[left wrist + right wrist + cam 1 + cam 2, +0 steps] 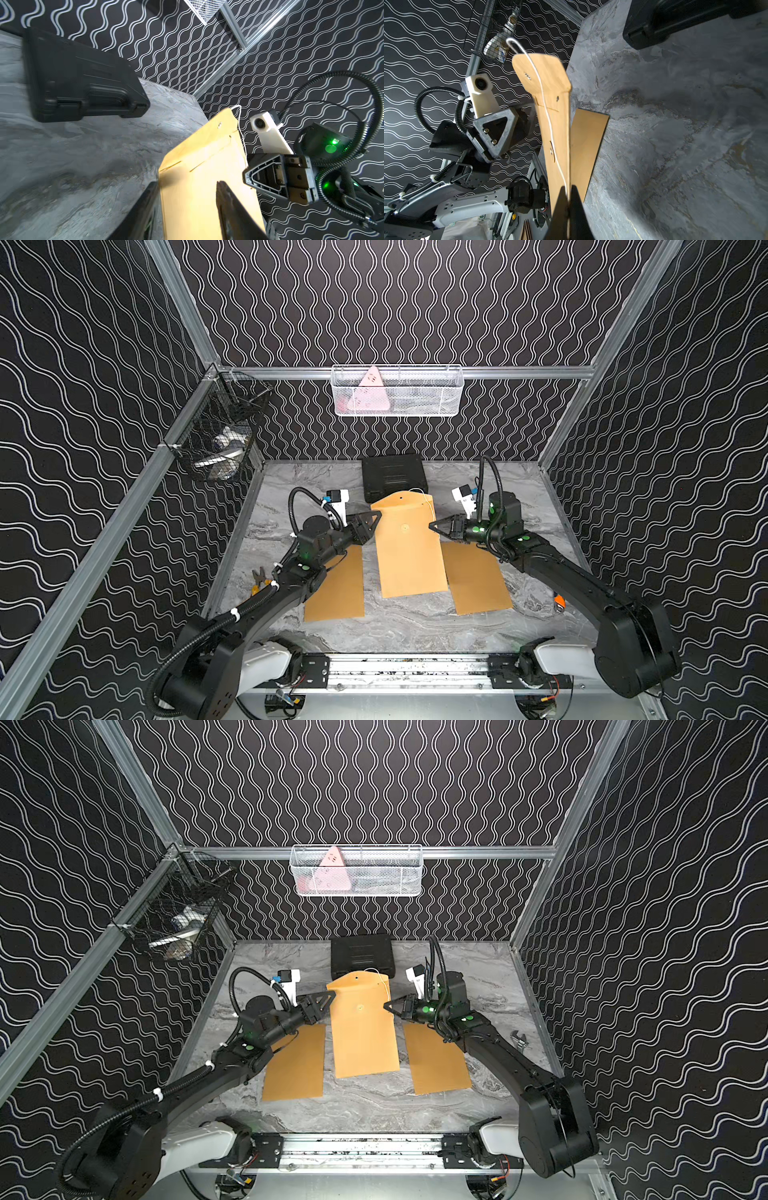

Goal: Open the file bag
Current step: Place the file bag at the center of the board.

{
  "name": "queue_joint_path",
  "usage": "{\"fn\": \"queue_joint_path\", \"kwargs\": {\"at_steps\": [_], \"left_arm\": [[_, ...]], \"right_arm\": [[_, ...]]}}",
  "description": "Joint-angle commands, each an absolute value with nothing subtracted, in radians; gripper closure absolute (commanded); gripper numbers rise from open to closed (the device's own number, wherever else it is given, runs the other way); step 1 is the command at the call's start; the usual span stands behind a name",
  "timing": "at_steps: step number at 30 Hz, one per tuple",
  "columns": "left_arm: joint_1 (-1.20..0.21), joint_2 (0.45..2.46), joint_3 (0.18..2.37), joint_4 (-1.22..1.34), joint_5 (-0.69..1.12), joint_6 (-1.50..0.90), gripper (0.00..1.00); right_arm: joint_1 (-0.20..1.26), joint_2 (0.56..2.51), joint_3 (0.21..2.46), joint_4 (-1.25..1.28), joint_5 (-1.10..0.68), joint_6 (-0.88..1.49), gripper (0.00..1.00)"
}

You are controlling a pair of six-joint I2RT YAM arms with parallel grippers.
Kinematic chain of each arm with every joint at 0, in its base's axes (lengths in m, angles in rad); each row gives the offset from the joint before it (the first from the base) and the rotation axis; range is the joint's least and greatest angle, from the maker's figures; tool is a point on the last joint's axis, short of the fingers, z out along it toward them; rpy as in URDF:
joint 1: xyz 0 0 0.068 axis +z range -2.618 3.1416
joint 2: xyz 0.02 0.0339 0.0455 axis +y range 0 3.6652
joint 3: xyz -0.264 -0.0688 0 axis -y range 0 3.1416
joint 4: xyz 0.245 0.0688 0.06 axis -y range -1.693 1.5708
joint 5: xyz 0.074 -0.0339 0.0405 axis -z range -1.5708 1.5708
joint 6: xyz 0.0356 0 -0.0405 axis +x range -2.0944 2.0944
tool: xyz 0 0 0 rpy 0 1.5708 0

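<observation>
Item: file bag [405,547], kraft, string-tie; at table [415,626] centre, raised off the surface.
Long axis: 12 to 6 in both top views, near end drifting slightly toward 5.
Pointing: flap [401,502] at 12, unfolded flat; mouth faces 12.
String [544,97]: loose, trailing down the 3 o'clock edge.
Right gripper [432,526]: at the bag's 3 o'clock edge, jaws clamped on paper and string.
Left gripper [376,516]: at the 9 o'clock edge, jaws parted, edge between them, not pinched.
Nearer arm: both at the edges; only the right has hold.
Likely next: part the mouth at 12.
Neighbours: spare envelopes [336,589] at 7 and 4, flat; black case [395,479] at 12.
</observation>
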State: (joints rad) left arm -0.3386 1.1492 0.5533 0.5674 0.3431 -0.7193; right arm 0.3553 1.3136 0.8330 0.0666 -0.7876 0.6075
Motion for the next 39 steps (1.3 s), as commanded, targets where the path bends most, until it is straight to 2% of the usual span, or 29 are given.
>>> {"fn": "queue_joint_path", "kwargs": {"at_steps": [1,17,30,39], "left_arm": [[-0.330,1.096,0.537,0.481,0.312,-0.701,0.50],[-0.320,0.923,0.480,0.310,0.258,-0.667,0.48],[-0.316,0.921,0.476,0.300,0.262,-0.660,0.49],[-0.316,0.944,0.479,0.317,0.275,-0.663,0.49]], "right_arm": [[0.357,1.294,0.836,-0.066,-0.748,0.542,1.00],[0.385,1.366,0.680,0.042,-0.643,0.668,1.00],[0.449,1.426,0.636,0.131,-0.486,0.780,1.00],[0.449,1.511,0.666,0.181,-0.505,0.793,1.00]]}}
